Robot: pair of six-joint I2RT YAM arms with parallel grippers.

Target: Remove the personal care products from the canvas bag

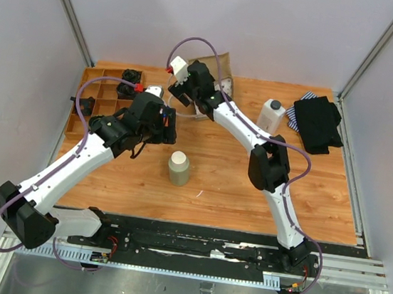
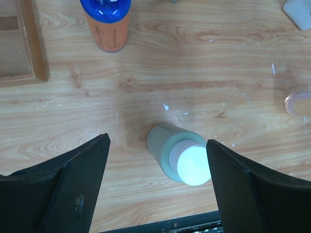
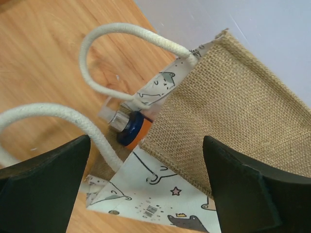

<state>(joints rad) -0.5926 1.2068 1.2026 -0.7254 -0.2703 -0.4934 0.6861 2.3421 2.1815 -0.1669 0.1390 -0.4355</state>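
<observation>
Tabletop (image 1: 234, 187): left end effector (image 2: 158, 141) open above olive bottle (image 2: 176, 156); right end effector (image 3: 146, 141) open facing canvas bag (image 3: 233, 97).

canvas bag (image 3: 233, 107) mouth narrow, rope handles (image 3: 121, 28) crossing

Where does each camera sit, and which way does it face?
Top external: above and behind, looking down on the table; left arm and right arm show.
Left wrist: on the left arm, facing down; its open fingers flank the olive bottle.
Right wrist: facing the canvas bag; its fingers frame the view.
Shared: top and left wrist both show the olive bottle.
</observation>
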